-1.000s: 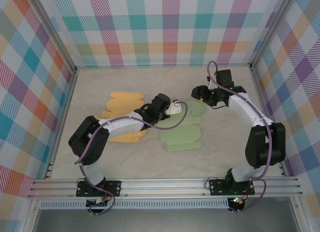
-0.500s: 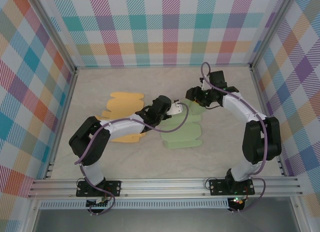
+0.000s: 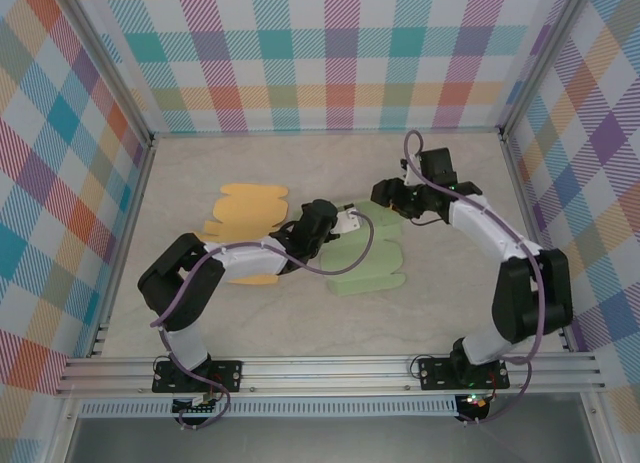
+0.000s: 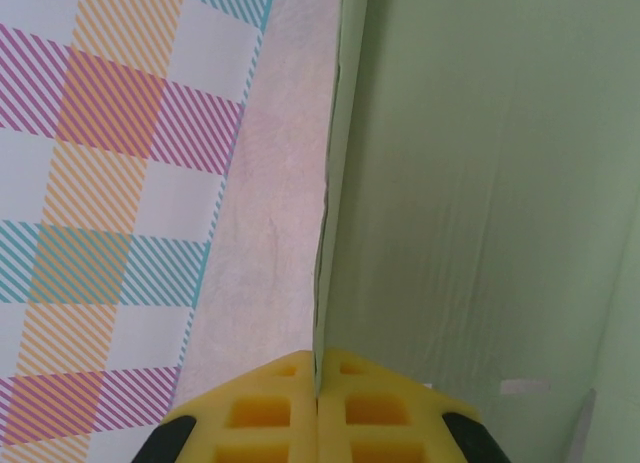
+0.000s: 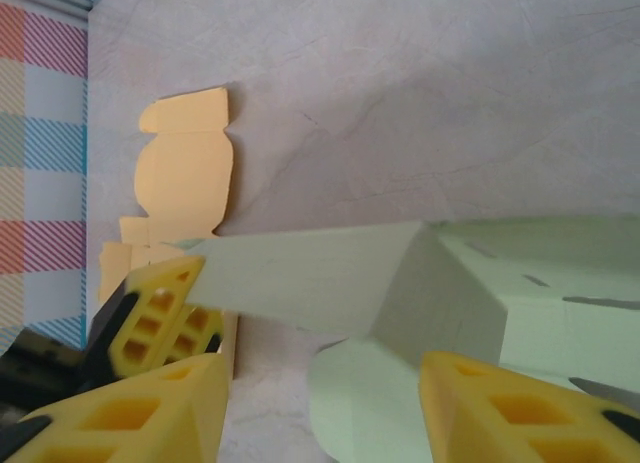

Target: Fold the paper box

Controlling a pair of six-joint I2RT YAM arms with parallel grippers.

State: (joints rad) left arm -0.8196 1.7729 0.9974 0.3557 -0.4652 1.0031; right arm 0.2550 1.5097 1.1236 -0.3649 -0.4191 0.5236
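Note:
The paper box is a light green cut-out [image 3: 370,268] lying mid-table, its far panels lifted off the surface. My left gripper [image 3: 347,220] is shut on the edge of a raised green panel. In the left wrist view the yellow fingers [image 4: 260,413] pinch that thin edge, and the green panel [image 4: 480,183] stands on the right. My right gripper [image 3: 383,193] hovers at the box's far end, open. Between and beyond its yellow fingertips [image 5: 150,408] are a rounded green flap [image 5: 370,403] and the folded-up green wall [image 5: 300,278].
A flat orange cut-out [image 3: 245,208] lies left of the green box, partly under my left arm, and appears as the orange sheet [image 5: 185,173] in the right wrist view. Checked walls [image 3: 340,53] enclose the table on three sides.
The green box's far panels have stayed partly upright. My right gripper has shifted slightly left toward them. The left gripper has kept its hold on the panel edge.

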